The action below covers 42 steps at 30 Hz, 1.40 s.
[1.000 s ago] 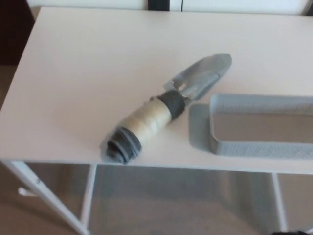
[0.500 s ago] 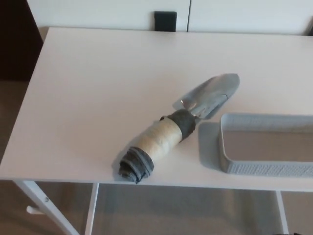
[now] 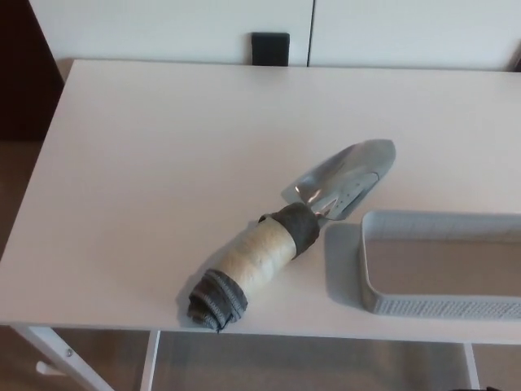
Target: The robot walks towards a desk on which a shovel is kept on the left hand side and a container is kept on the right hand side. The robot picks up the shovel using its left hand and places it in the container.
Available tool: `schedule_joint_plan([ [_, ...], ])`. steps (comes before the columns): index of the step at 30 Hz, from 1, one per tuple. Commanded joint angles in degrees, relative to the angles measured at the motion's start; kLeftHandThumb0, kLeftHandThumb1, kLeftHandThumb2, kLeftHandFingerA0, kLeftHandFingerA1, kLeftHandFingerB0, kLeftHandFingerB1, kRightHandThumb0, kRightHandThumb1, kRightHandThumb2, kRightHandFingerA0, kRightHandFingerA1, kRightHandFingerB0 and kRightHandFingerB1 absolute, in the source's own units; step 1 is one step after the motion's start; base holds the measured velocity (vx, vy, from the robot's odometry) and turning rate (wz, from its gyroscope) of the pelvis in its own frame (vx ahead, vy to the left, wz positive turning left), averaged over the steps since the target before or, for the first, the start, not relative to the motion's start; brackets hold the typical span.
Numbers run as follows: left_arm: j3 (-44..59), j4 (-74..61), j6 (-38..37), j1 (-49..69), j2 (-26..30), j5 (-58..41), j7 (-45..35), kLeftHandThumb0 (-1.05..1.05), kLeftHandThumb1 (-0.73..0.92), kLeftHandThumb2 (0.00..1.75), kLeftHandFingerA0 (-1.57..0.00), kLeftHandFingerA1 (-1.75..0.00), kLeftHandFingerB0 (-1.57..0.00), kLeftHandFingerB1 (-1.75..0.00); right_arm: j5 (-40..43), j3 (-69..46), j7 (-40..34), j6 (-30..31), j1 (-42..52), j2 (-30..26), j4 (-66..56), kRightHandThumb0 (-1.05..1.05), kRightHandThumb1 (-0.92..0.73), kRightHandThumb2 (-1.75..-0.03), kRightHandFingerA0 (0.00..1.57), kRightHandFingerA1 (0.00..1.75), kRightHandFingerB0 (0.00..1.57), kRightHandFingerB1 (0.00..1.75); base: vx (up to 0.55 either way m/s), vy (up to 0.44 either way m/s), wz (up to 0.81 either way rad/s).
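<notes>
On white desk (image 3: 146,163), shovel (image 3: 285,232) lies diagonal, blade far-right, just beside grey container (image 3: 370,277), cut off at right edge. No readable writing. Neither hand visible.

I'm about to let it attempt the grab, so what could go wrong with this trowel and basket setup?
1. The trowel's wrapped handle looks thick, and its butt end lies near the desk's front edge; a fumbled grasp might roll it off.
2. The blade lies close to the grey basket, so lifting it may nudge the basket.
3. The basket runs out of the picture's right side, so whether the trowel will fit cannot be judged.
</notes>
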Motion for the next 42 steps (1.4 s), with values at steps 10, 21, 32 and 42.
schedule_joint_plan([
  [10, -9.44, -12.87, -15.42, 7.56, 2.39, 8.79, 1.05, -0.43, 0.39, 0.68, -0.53, -0.52, -0.42, -0.46, -1.34, 0.27, -1.0, 1.5, -2.63, -0.58, -0.93, -0.03, -0.42, -0.52, 0.72, 0.64, 0.53, 0.55, 0.0, 0.0, 0.0],
  [21, -7.99, -100.02, -20.35, 29.55, 35.76, -14.77, -24.73, -0.45, 0.79, 0.64, -0.62, -0.49, -0.54, -0.38, -1.74, 0.75, -0.69, 3.86, -2.3, -0.76, -3.66, -0.05, -0.44, -0.51, 0.69, 0.62, 0.52, 0.54, 0.0, 0.0, 0.0],
  [32, 31.43, -111.57, 9.09, 35.64, 50.17, -47.28, -42.93, -0.45, 0.79, 0.64, -0.56, -0.47, -0.5, -0.41, -2.47, 1.23, -0.94, 2.93, -2.18, -0.71, -3.17, -0.08, -0.42, -0.52, 0.7, 0.62, 0.54, 0.55, 0.0, 0.0, 0.0],
  [42, 35.61, -112.02, 10.06, 37.63, 50.91, -49.83, -43.28, -0.45, 0.79, 0.64, -0.56, -0.47, -0.5, -0.41, -2.57, 1.49, -1.04, 3.19, -3.24, -0.25, -2.92, -0.08, -0.42, -0.52, 0.7, 0.62, 0.54, 0.55, 0.0, 0.0, 0.0],
])
